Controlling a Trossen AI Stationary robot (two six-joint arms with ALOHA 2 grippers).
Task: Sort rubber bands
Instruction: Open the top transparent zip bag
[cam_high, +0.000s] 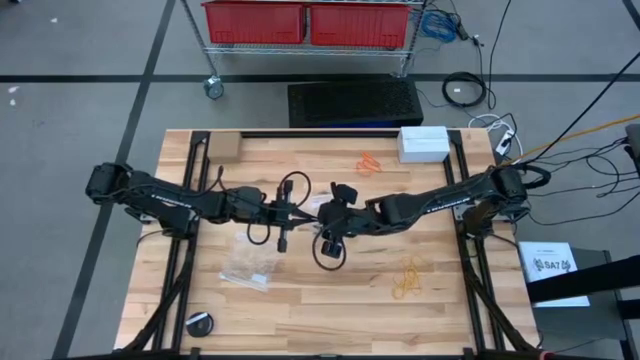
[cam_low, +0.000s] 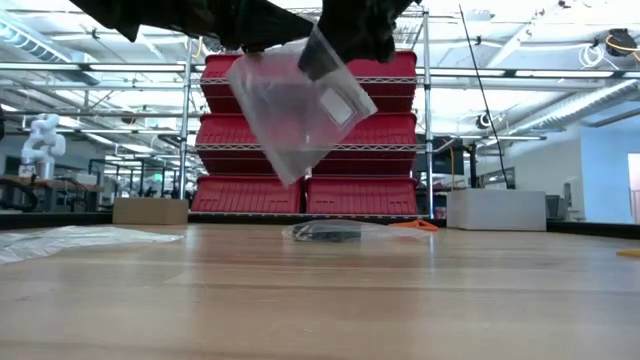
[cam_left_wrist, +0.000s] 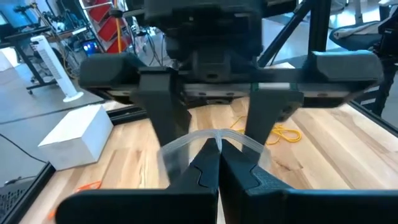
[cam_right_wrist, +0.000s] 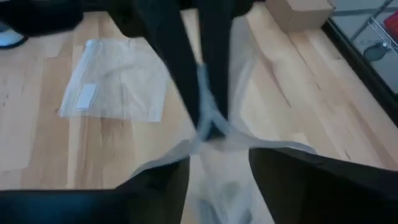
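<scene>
A clear plastic bag (cam_low: 295, 110) hangs above the table's middle, where my two grippers meet. My left gripper (cam_left_wrist: 214, 162), reaching in from the table's left (cam_high: 303, 213), is shut on it. My right gripper (cam_right_wrist: 217, 174) faces it from the right (cam_high: 323, 216), open, with one finger on each side of the bag's top. Orange rubber bands (cam_high: 370, 162) lie on the table at the far side. Yellow-tan ones (cam_high: 408, 280) lie at the near right. A second clear bag (cam_low: 325, 232) with something dark inside lies on the table below. My left gripper pinches the hanging bag's top edge (cam_left_wrist: 186, 140) between its two fingertips, coming in about level from the table's left. The bag hangs tilted below the fingers, clear of the table. My right gripper: the plastic rim spreads toward both its fingers (cam_right_wrist: 158, 180); I cannot tell whether they touch it.
Another flat clear bag (cam_high: 250, 265) lies on the table at the near left. A white box (cam_high: 423, 142) and a cardboard box (cam_high: 222, 145) stand at the far edge. A round black object (cam_high: 200, 322) sits near the front left. Black cable loops (cam_high: 330, 250) hang from the arms.
</scene>
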